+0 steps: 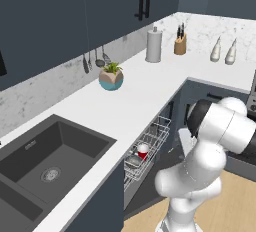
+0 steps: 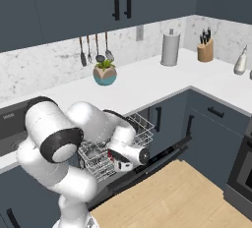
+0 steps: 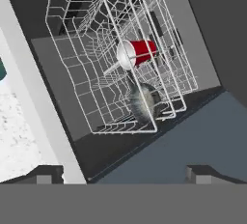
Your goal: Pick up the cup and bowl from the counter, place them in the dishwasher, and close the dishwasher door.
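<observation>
The red cup (image 3: 139, 52) lies on its side in the pull-out white wire rack (image 3: 87, 73) of the dishwasher, its whitish inside facing me. Just below it the dark grey bowl (image 3: 145, 103) stands on edge in the same rack. From the left base the cup (image 1: 143, 150) and bowl (image 1: 134, 161) sit side by side in the rack (image 1: 155, 136). The dishwasher door (image 3: 193, 141) hangs dropped open under the rack, also seen as the door (image 2: 152, 163). My gripper (image 3: 124, 175) is open and holds nothing, a short way back from the rack. The white counter (image 1: 140, 96) runs above.
A teal and tan plant pot (image 1: 111, 78), a paper towel roll (image 1: 154, 45), a knife block (image 1: 180, 43) and two bottles (image 1: 222, 51) stand on the counter. The dark sink (image 1: 50, 161) is to the left. An oven front (image 2: 243, 173) stands at the right over wooden floor (image 2: 177, 197).
</observation>
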You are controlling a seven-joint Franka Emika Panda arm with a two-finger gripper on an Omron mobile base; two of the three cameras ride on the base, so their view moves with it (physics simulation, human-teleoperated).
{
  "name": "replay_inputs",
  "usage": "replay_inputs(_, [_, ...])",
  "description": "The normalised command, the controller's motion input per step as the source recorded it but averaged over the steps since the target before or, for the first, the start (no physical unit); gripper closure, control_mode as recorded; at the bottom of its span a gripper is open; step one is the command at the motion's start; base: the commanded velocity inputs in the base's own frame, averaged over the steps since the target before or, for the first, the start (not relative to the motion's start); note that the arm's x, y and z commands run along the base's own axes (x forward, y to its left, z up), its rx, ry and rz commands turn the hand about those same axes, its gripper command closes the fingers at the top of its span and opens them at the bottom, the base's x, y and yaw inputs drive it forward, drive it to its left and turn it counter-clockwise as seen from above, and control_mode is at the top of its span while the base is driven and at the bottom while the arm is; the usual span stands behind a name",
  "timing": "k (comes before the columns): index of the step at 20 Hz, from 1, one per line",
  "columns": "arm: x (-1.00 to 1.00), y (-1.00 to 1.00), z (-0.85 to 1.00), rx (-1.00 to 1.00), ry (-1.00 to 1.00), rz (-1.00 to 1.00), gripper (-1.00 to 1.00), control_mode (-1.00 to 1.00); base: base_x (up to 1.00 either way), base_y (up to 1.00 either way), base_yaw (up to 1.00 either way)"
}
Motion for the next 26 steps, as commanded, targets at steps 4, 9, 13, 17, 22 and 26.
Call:
replay_inputs(4, [-1.0,-1.0,0.35,0.2,-0.01,0.04,-1.0,-1.0,0.0,0.0,0.0])
replay_inputs(9, [-0.83,-1.0,-0.16,0.29,-0.01,0.1,-1.0,-1.0,0.0,0.0,0.0])
replay_inputs(13, [-0.17,-1.0,-0.34,0.37,-0.01,0.12,-1.0,-1.0,0.0,0.0,0.0])
replay_inputs(17, [0.0,-1.0,-0.84,0.39,0.0,0.17,-1.0,-1.0,0.0,0.0,0.0])
replay_inputs(22, [-0.01,-1.0,-0.5,0.36,0.0,0.13,-1.0,-1.0,0.0,0.0,0.0])
replay_inputs(26, [0.0,-1.0,0.14,0.27,-0.05,0.03,-1.0,-1.0,0.0,0.0,0.0])
